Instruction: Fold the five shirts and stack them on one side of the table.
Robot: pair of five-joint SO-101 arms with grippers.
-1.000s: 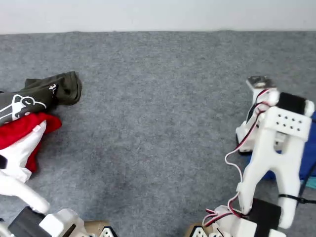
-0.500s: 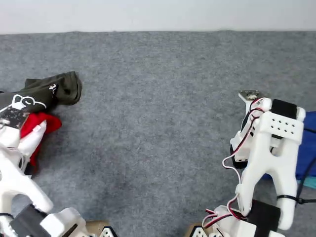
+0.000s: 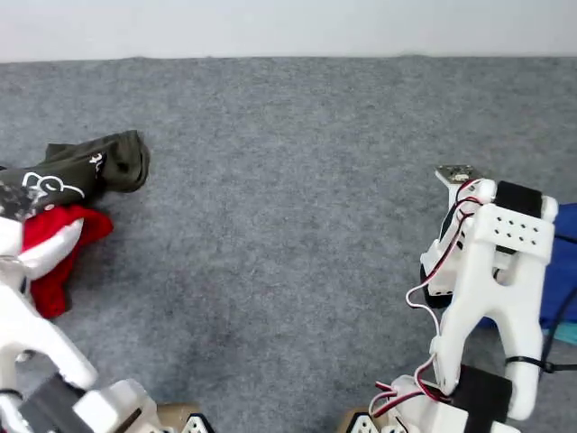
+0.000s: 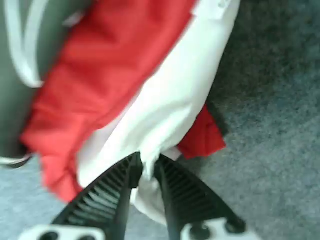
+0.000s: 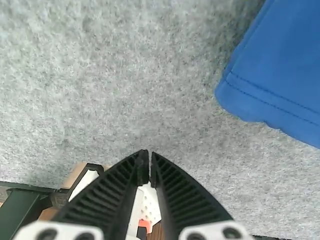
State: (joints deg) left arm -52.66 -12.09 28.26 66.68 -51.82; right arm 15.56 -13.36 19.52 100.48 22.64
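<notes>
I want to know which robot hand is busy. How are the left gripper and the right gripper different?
The left gripper has its fingers pinched on the white shirt; the right gripper has its fingers shut on nothing. The left gripper is at the pile with the red shirt; the right gripper is over bare grey table beside the blue shirt. Both have black ribbed fingers.

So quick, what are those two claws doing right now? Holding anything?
Left gripper: closed, pinching a fold of the white shirt.
Right gripper: closed, holding nothing.
</notes>
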